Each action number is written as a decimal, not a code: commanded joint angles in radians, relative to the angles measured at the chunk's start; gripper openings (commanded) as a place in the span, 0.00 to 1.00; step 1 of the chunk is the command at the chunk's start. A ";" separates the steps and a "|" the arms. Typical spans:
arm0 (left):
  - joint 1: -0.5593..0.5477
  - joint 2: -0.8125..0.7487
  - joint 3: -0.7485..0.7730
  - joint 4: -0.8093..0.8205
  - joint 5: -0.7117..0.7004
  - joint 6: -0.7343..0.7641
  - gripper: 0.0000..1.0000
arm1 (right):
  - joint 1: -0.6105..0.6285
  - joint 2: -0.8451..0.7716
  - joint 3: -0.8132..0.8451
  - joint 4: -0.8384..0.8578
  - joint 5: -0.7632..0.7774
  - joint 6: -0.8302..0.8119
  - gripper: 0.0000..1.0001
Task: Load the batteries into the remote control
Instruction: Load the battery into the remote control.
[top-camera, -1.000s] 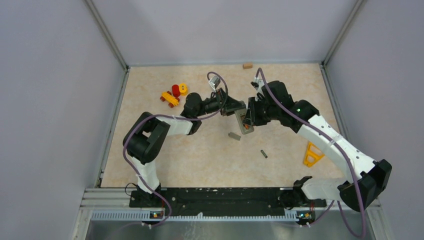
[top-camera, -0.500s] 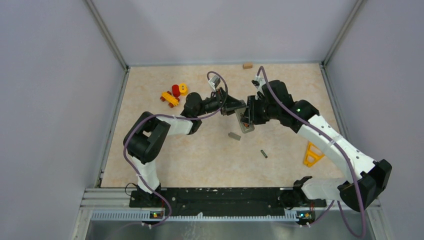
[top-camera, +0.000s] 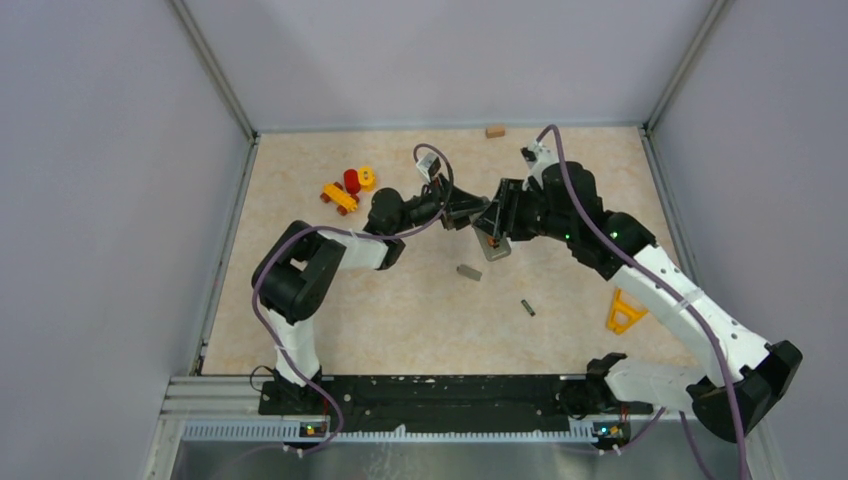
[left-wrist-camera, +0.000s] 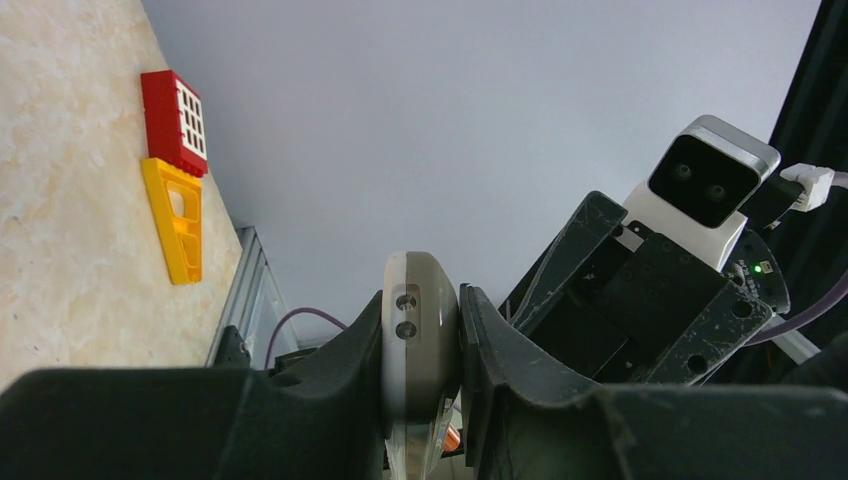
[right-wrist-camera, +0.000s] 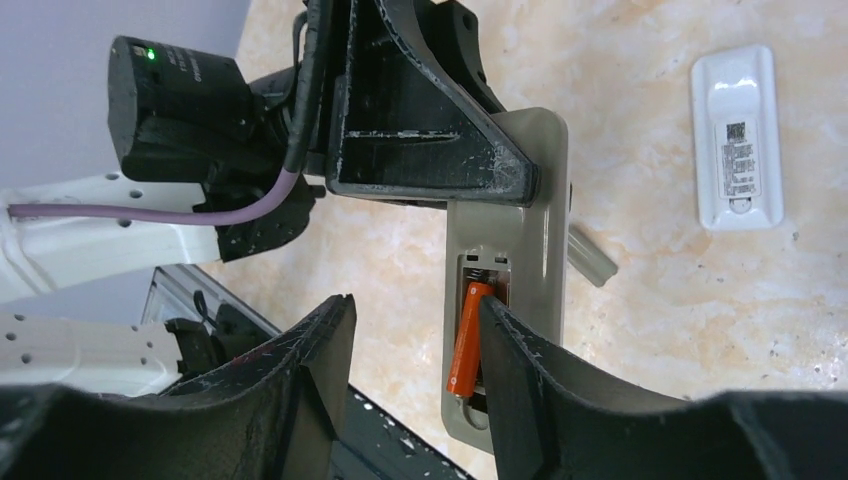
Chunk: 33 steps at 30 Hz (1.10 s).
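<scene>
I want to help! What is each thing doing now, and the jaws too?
Grey remote: held, bay open.
Orange battery: in the bay.
Dark battery: loose on table.
Grey cover: off, on table.
White remote: lying on table.
Left jaws: shut on grey remote.
Right jaws: open.

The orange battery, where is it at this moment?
In the right wrist view, the orange battery sits in the open compartment of the grey remote, which the left gripper holds.

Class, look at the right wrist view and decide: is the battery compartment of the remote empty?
No: an orange battery lies in the open compartment of the grey remote.
</scene>
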 joint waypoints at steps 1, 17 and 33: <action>-0.002 -0.020 0.031 0.108 -0.011 -0.063 0.00 | 0.000 -0.041 0.017 0.071 0.040 0.023 0.51; 0.001 -0.063 0.078 0.134 -0.078 -0.155 0.00 | -0.001 -0.373 -0.236 0.312 0.242 0.228 0.84; 0.001 -0.094 0.165 0.158 -0.124 -0.231 0.00 | 0.000 -0.421 -0.529 0.842 0.127 0.569 0.86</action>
